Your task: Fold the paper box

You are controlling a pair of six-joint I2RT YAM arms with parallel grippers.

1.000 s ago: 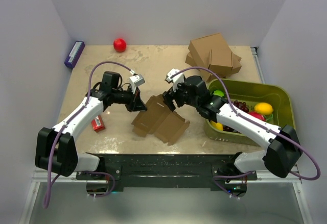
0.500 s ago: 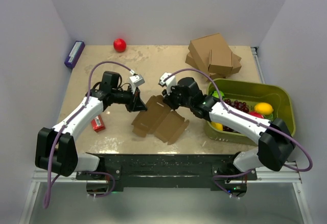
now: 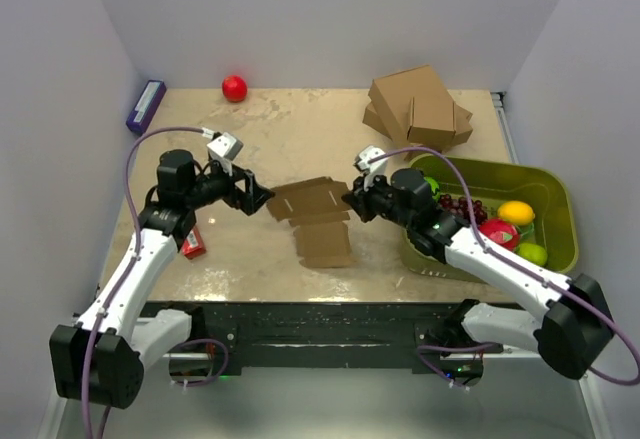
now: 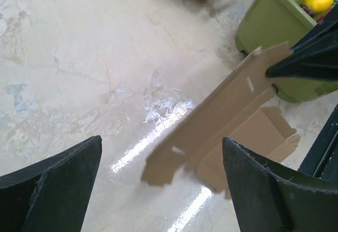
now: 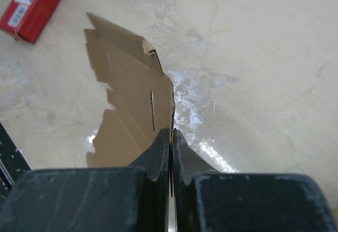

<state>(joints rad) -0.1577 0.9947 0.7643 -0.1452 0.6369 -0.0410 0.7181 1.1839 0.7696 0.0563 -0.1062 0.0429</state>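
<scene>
Box: paper box (image 3: 315,221) at frame centre, right edge up.
Grip: right gripper (image 3: 352,199) clamped on that edge.
Free: left gripper (image 3: 261,196) spread apart, just left of it.
Obstacles: green bin (image 3: 500,165) right; red carton (image 3: 192,244) lower left.

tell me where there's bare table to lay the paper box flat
Widest bare patch: back middle of the table, between the red ball and the stack of cardboard boxes. A smaller one lies along the near edge, between the red packet and the paper box. Crowded: centre, and the right side by the green bin.
</scene>
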